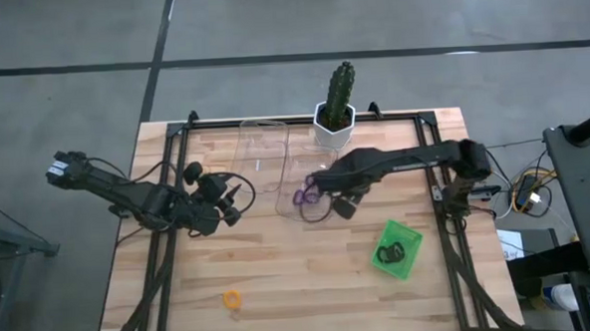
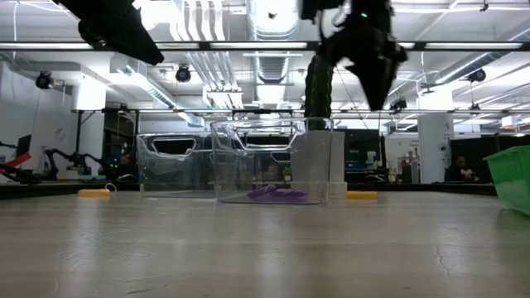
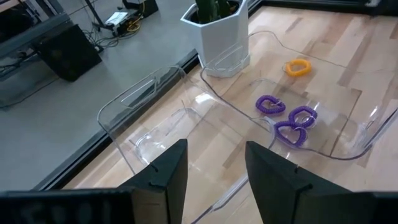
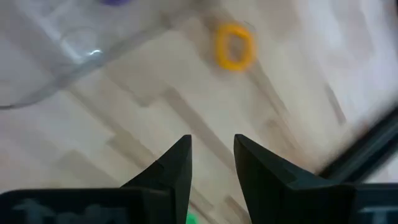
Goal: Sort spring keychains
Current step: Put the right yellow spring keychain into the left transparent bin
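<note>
In the nearer clear tray (image 1: pixel 311 190) lie three purple keychains (image 3: pixel 287 119), with black ones in the green tray (image 1: pixel 395 249). One orange keychain (image 1: pixel 232 300) sits alone on the table (image 1: pixel 280 276) toward the front left, and another orange one (image 4: pixel 234 45) shows ahead of the right gripper (image 4: pixel 211 163), whose fingers stand narrowly apart, holding nothing. The left gripper (image 3: pixel 214 171) waits by the empty clear tray (image 1: pixel 264 152), moderately open and empty. To do this well, the right gripper should likely widen, centre over the ring, then descend squarely.
</note>
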